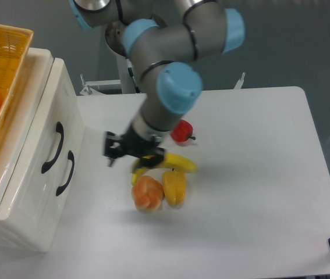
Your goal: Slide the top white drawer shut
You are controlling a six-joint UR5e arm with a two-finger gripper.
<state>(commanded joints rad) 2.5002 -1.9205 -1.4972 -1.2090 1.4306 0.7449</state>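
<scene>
The white cabinet (34, 192) stands at the left edge, its front facing right. The top white drawer (45, 125) carries the upper dark curved handle (57, 148); its front looks about level with the lower drawer front (54, 203), which has the same handle (66, 172). My gripper (109, 152) is black and points mostly down. It hangs a short gap to the right of the handles, touching nothing. The arm hides part of it, and its jaw opening does not show.
A yellow woven basket (4, 70) with orange items sits on top of the cabinet. On the table (258, 174) under and right of the gripper lie a banana (176, 163), a red pepper (181, 131), a peach-coloured bread roll and an orange-yellow fruit (174, 187).
</scene>
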